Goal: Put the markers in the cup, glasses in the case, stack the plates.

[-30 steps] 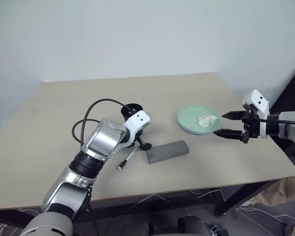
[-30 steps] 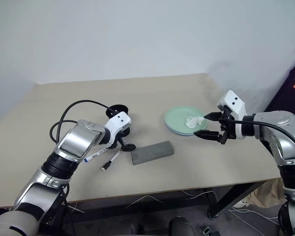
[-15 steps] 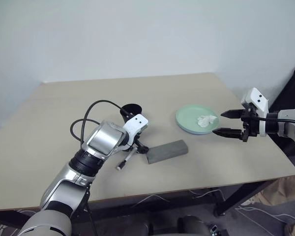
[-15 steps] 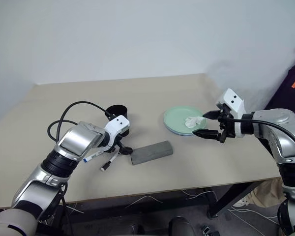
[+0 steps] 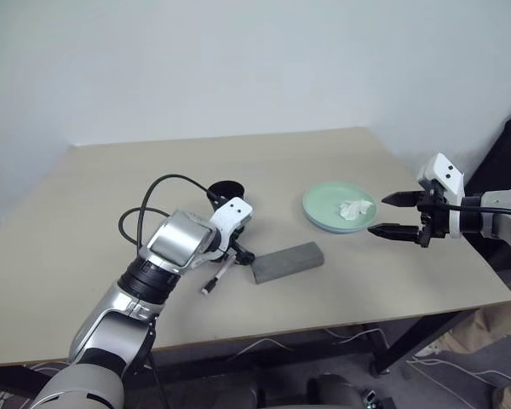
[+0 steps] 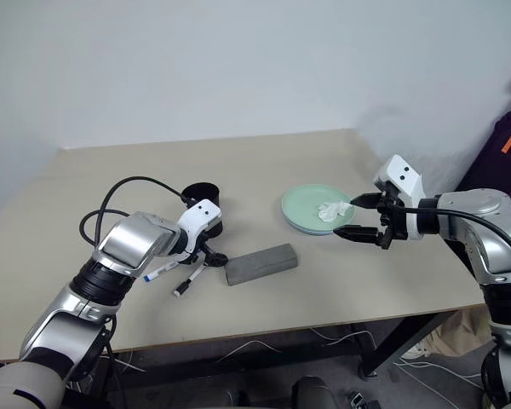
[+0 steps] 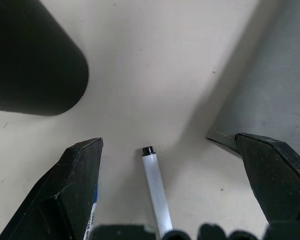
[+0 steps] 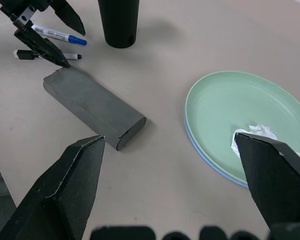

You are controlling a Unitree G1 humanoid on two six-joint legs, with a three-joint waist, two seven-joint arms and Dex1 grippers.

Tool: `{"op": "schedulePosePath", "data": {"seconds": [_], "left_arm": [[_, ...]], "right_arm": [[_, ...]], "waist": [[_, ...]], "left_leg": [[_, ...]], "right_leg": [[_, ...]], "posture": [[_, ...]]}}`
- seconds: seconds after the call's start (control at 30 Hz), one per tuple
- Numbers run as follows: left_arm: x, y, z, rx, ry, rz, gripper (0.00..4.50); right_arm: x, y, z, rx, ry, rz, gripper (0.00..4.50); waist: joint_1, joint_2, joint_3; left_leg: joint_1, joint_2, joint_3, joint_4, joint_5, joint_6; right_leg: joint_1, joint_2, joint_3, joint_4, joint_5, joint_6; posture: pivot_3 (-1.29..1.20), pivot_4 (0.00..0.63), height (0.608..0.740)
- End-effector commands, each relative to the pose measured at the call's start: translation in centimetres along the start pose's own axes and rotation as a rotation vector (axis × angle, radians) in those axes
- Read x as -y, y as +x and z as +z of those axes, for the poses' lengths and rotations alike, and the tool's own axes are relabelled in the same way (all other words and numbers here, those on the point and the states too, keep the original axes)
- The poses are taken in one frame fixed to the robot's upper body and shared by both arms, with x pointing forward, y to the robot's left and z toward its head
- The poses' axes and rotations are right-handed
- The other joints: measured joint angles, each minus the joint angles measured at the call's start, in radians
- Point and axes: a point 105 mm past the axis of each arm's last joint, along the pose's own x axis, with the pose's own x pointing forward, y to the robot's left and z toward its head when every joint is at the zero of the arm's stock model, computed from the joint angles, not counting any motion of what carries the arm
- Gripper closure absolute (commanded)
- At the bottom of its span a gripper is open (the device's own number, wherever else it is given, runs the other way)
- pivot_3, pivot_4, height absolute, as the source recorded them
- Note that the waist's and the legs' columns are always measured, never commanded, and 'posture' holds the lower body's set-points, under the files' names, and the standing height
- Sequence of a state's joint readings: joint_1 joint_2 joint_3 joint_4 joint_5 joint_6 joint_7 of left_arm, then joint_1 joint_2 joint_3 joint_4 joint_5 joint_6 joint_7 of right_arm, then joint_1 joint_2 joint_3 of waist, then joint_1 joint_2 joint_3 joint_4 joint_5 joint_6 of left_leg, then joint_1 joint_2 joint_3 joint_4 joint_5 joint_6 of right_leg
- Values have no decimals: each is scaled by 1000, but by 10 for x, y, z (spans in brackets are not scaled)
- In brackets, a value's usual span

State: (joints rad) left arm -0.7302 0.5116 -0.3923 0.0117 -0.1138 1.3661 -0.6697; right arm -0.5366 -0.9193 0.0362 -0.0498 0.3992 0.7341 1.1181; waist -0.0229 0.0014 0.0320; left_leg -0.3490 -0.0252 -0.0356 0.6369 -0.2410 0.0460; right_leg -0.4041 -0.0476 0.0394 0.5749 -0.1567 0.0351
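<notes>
My left gripper hangs open, pointing down over the two markers. The black-capped marker lies between its fingers, untouched. The blue marker lies just beside it. The black cup stands upright right behind them. The grey case lies closed on the table to the right of the markers. The mint green plate rests on the light blue plate, whose rim peeks out underneath. My right gripper is open and empty beside the plates' right edge. The glasses are out of view.
A crumpled white tissue lies on the green plate. A black cable loops off my left forearm above the beige table. The table's right edge is close to my right gripper.
My left wrist has rolled slightly over the markers while moving a little down and to the left. My right arm is unchanged, and nothing on the table has moved.
</notes>
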Motion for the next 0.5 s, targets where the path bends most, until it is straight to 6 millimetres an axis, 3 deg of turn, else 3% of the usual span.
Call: {"op": "schedulePosePath", "data": {"seconds": [0.03,0.3,0.5], "left_arm": [[-11,-11,2,17,-23,39,22],[-11,-14,-1,8,-37,34,22],[0,-6,-6,-12,-29,1,22]], "right_arm": [[1,-1,12,23,-44,-2,0],[-3,5,10,27,-35,12,0],[-3,4,10,33,-33,7,0]], "waist": [[0,0,0],[3,0,0],[3,0,0]], "left_leg": [[0,0,0,0,0,0],[-7,-2,-2,-1,0,0],[-8,-3,-3,0,0,0]], "right_leg": [[0,0,0,0,0,0],[-5,0,1,0,0,0],[-5,-1,1,-1,0,0]], "posture": [[0,0,727],[0,0,727],[0,0,727]]}}
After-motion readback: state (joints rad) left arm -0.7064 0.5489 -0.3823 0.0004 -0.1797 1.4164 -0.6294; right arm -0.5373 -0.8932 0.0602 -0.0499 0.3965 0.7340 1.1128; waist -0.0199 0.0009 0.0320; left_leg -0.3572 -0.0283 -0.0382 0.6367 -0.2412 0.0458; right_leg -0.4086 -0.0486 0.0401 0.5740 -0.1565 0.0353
